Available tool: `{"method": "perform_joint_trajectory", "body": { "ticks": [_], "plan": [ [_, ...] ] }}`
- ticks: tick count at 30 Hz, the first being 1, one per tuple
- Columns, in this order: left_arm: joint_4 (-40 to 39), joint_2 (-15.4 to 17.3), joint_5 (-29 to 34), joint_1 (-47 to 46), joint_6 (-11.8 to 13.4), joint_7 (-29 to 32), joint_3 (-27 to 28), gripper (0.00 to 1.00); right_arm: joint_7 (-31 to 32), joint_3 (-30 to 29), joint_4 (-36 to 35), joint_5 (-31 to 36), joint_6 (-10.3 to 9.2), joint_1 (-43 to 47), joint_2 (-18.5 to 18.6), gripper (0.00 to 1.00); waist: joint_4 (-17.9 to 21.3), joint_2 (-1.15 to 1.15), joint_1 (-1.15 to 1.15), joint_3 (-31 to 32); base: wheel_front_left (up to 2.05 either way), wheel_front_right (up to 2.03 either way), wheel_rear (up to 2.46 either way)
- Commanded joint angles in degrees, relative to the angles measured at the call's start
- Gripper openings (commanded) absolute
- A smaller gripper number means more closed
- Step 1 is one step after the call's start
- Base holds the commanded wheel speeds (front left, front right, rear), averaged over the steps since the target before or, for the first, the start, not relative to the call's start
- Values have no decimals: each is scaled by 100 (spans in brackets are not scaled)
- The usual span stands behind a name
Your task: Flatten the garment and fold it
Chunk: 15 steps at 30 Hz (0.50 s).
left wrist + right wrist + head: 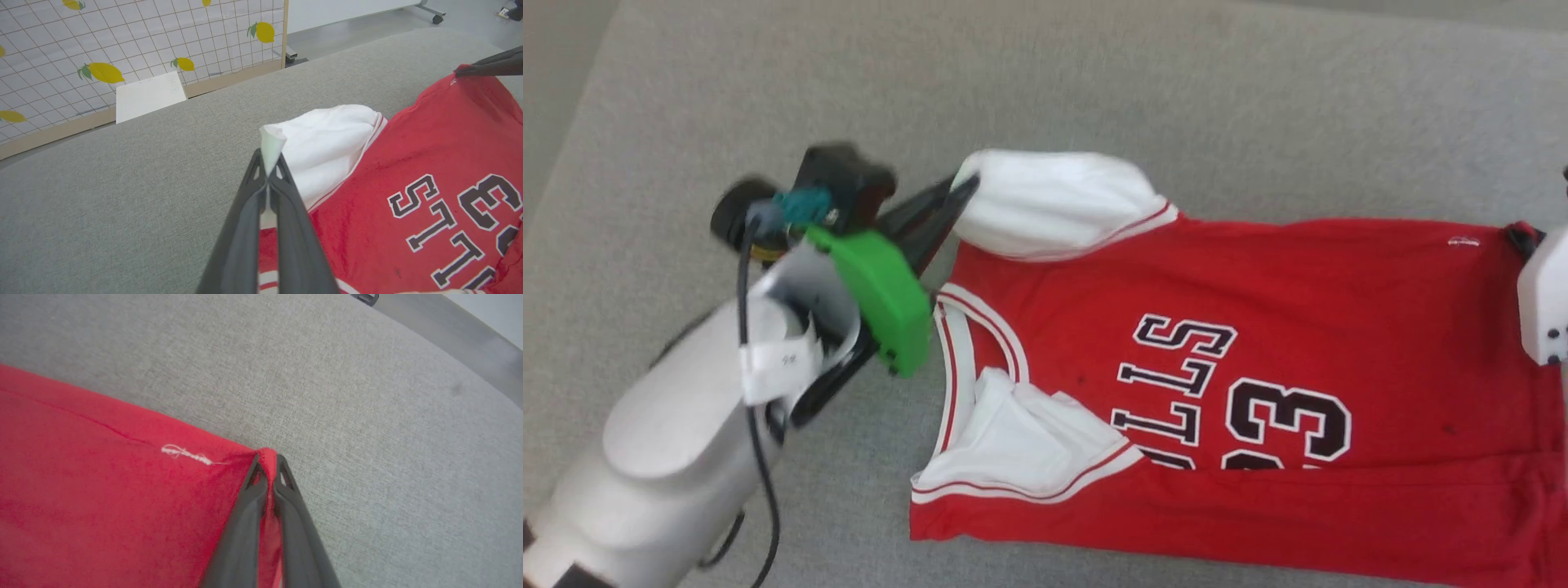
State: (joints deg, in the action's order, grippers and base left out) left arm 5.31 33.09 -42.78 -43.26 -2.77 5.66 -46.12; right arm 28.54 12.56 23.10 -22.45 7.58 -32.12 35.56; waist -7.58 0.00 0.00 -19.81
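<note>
Red with white sleeves, the garment (pixel 1339 278) lies chest-up on the grey fabric tabletop (pixel 1094 82), its near side folded in over the chest print. At its far sleeve (pixel 327 139) the left pincer (pixel 267 175) is clenched on the white cuff tip, while the right pincer (pixel 267 469) grips a red hem corner between closed tips.

A grey woven-fabric worktop (pixel 1094 82) spreads across the head view under soft, even light, and its far edge curves away in both wrist views. Beyond it in the left wrist view stands a screen (pixel 143 36) printed with a white tile grid and yellow lemons, edged by a pale wooden frame (pixel 229 79), with a plain white board (pixel 149 96) before its lower part. A smooth grey floor (pixel 347 34) runs back to a pale wall (pixel 335 10), near a stand's caster (pixel 438 18).
</note>
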Motion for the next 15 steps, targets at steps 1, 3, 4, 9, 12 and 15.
{"method": "perform_joint_trajectory", "body": {
  "ticks": [1,3,4,9,12,15],
  "plan": [
    [-37,75,-124,226,71,-55,44,0,-123,-98,-25,40,-9,178,-42,0,138,0,0,574,0,0,0],
    [-154,186,-241,510,175,-83,82,0,-278,-258,-127,37,-9,427,-124,0,188,0,0,831,0,0,0],
    [-253,250,-312,679,261,-99,114,0,-343,-370,-213,28,-9,577,-177,0,213,0,0,936,0,0,0],
    [-762,559,-573,1481,630,-165,193,0,-466,-960,-786,16,-9,1452,-467,0,233,0,0,1316,0,0,0],
    [-1015,708,-772,1964,756,-107,141,0,-397,-1240,-1251,35,-9,2016,-646,0,223,0,0,1397,0,0,0],
    [-1169,814,-880,2411,864,-112,44,0,-211,-1462,-1689,105,-9,2615,-803,0,209,0,0,1418,0,0,0]
  ]
}}
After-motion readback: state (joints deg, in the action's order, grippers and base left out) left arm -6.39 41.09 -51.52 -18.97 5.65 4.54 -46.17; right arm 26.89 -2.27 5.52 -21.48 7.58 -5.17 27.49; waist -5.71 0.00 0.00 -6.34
